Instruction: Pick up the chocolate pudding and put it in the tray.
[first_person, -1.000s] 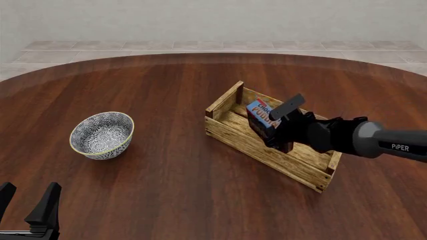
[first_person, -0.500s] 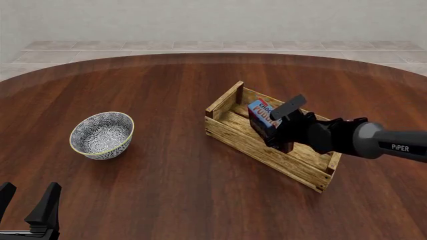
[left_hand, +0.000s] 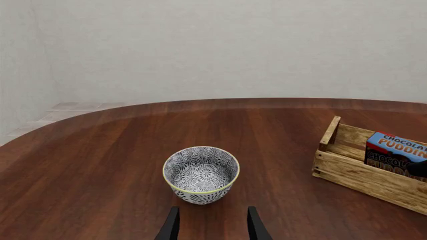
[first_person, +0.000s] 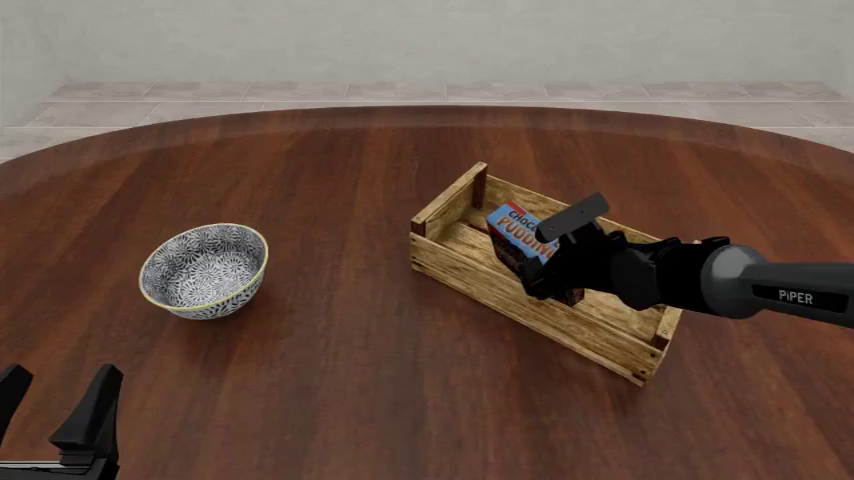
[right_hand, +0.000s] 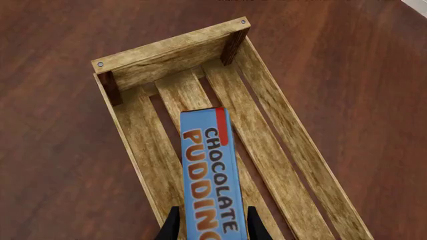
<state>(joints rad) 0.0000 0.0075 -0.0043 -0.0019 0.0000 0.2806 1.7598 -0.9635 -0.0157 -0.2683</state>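
Note:
The chocolate pudding (first_person: 518, 228) is a carton with a light-blue top and orange-brown lettering. It leans tilted inside the tray (first_person: 465, 268), a crate of light wooden slats right of the table's centre. My right gripper (first_person: 541, 258) reaches into the tray around the carton. In the right wrist view the chocolate pudding (right_hand: 207, 170) lies between the spread fingers (right_hand: 172, 226) with a slim gap on each side, above the tray's slatted floor (right_hand: 267, 150). My left gripper (first_person: 56, 405) stands open at the near left edge, holding nothing. The left wrist view shows the pudding (left_hand: 397, 147) in the tray (left_hand: 347, 170).
A round blue-white patterned bowl (first_person: 204, 268) sits on the dark wooden table (first_person: 334, 380) at the left, ahead of the left gripper (left_hand: 212, 227); the bowl (left_hand: 201, 172) is also in the left wrist view. A tiled floor lies beyond the table's far edge.
The carton has sunk lower into the tray and tipped further over. The right gripper has dropped slightly with it. The left arm and the bowl have not moved.

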